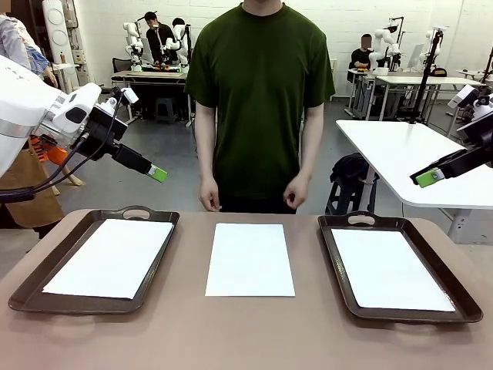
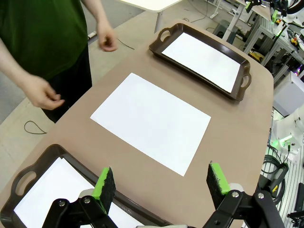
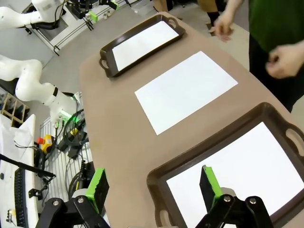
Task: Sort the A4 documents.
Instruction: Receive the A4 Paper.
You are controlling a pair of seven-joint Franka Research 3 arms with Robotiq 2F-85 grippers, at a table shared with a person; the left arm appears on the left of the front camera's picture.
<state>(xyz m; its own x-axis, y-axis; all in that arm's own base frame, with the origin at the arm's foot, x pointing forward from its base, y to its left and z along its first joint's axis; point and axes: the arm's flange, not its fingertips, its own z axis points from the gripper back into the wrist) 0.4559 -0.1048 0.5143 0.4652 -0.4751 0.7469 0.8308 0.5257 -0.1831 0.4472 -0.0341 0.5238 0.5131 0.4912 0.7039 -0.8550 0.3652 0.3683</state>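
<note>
One white A4 sheet (image 1: 249, 259) lies flat on the bare table between two dark brown trays. The left tray (image 1: 31, 280) holds a white sheet (image 1: 110, 257), and the right tray (image 1: 454, 293) holds another (image 1: 389, 268). My left gripper (image 1: 158, 173) hangs high above the left tray's far end, open and empty. My right gripper (image 1: 428, 177) hovers high over the right side, also open and empty. The left wrist view has the middle sheet (image 2: 151, 119) ahead of the green pads (image 2: 105, 183). In the right wrist view the pads (image 3: 98, 186) straddle the near tray's corner (image 3: 159, 183).
A person in a dark green shirt (image 1: 258, 92) stands at the table's far edge with both hands (image 1: 209, 197) hanging just behind it. The brown tabletop (image 1: 246, 331) has free room in front of the trays. A white table (image 1: 400, 154) stands behind on the right.
</note>
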